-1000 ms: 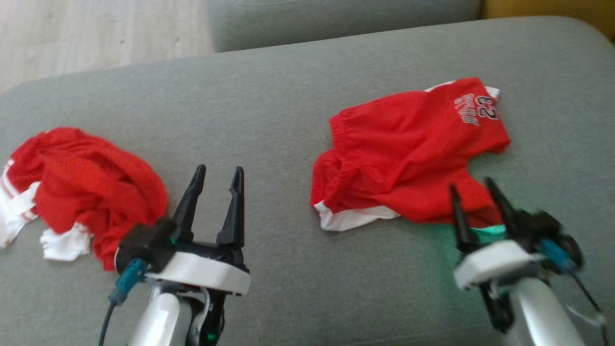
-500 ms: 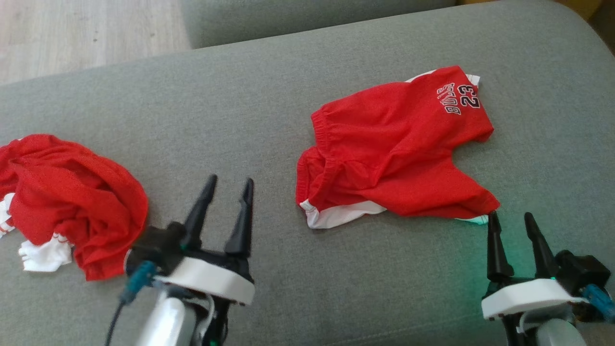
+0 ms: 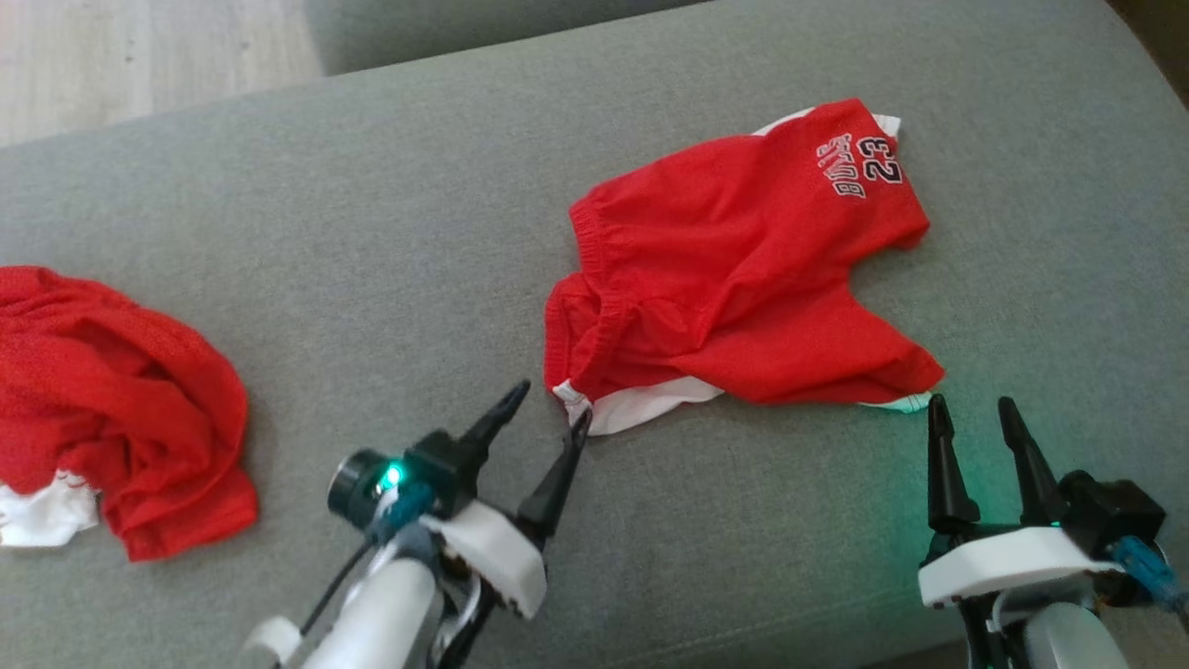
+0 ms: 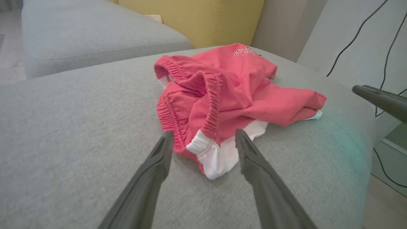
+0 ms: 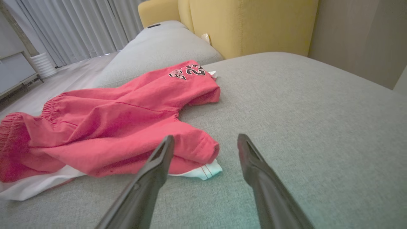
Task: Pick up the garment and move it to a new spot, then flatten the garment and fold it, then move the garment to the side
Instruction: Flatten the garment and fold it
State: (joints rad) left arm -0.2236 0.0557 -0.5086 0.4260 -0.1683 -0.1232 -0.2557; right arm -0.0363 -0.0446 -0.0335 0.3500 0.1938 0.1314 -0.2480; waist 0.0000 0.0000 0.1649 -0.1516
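While left gripper (image 3: 555, 400) and right gripper (image 3: 971, 401) hang with jaws spread, rumpled red garment (image 3: 743, 269), black "23" lettering, white hem.

left hand (image 4: 203, 135) | fingers spread, white hem (image 4: 219, 156) between tips | garment (image 4: 229, 92) crumpled on grey cushion (image 4: 79, 127)

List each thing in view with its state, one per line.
BULLS 23 garment: crumpled, lying on the sofa cushion, ungripped.
Red mesh garment: bunched in a heap, untouched.
Left end effector: open, fingers flanking the garment's white hem.
Right end effector: open, near the garment's corner, holding nothing.
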